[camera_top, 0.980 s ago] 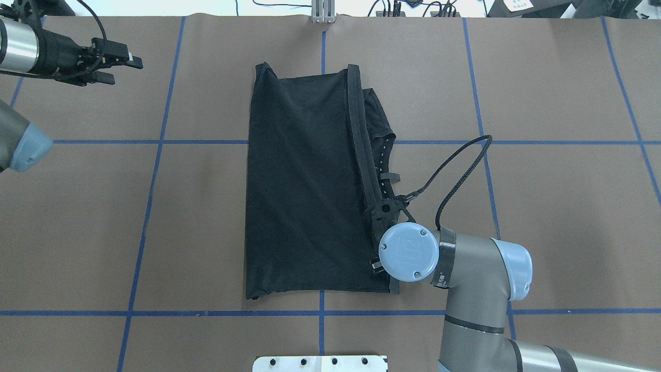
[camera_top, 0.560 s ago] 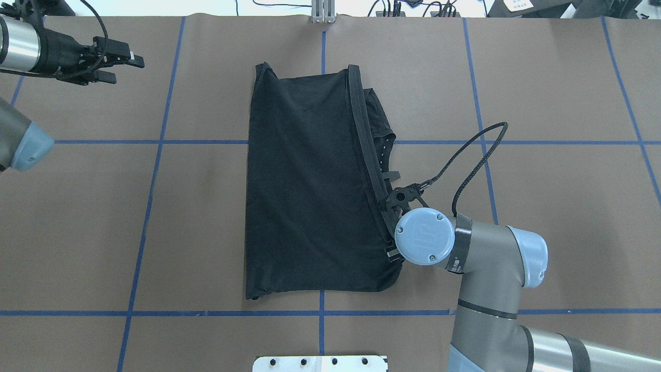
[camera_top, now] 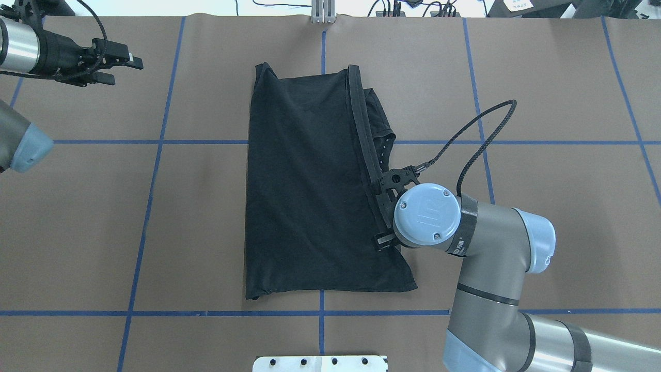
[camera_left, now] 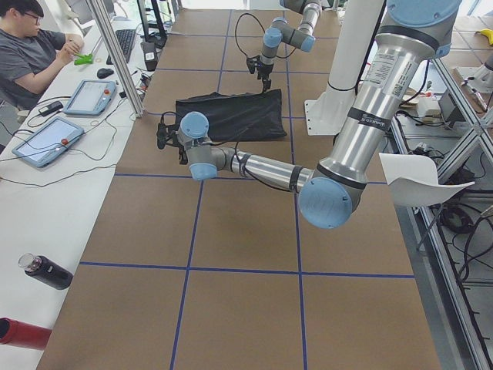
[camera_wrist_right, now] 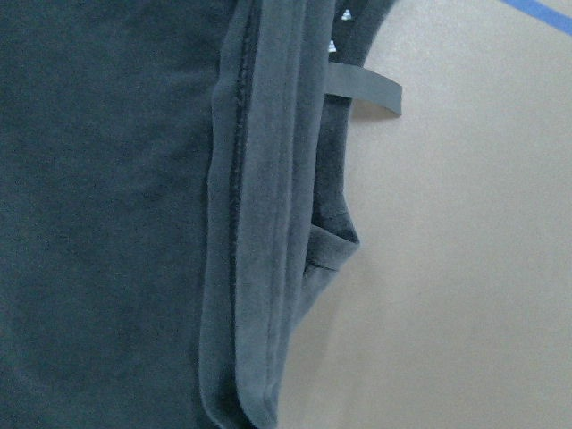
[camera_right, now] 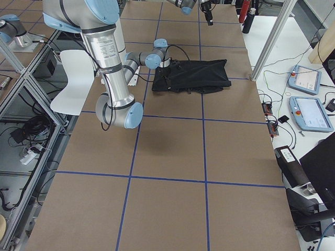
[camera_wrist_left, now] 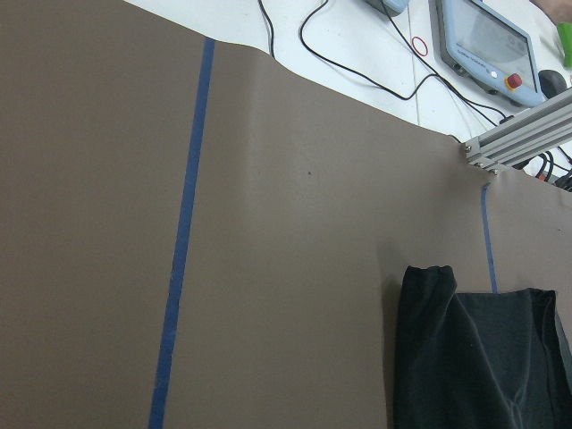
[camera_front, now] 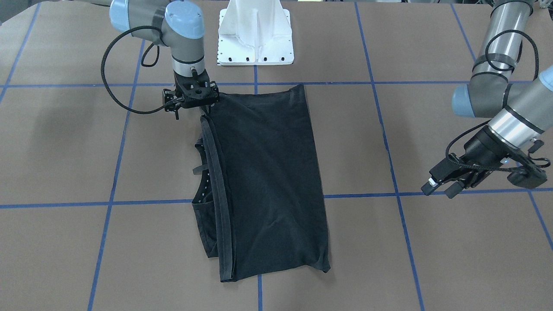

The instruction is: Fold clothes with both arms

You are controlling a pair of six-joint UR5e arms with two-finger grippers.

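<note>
Folded black shirt (camera_front: 268, 172) lies on the surface (camera_front: 432, 259), one corner beneath the right pincer (camera_front: 199, 106), whose grip cannot be told; left pincer (camera_front: 440, 189) spread, well apart. Light, limp cloth: probably best pinched at hem corners.

the brown bench (camera_top: 557, 77), marked with a blue tape grid (camera_top: 155, 142), carries one folded black t-shirt (camera_top: 304, 181) lying near its middle.

We can pass along the brown paper tabletop (camera_top: 155, 232) by its left edge; the grey jointed right arm (camera_top: 490, 243) seemingly crowds the black cotton T-shirt (camera_top: 299, 196).
</note>
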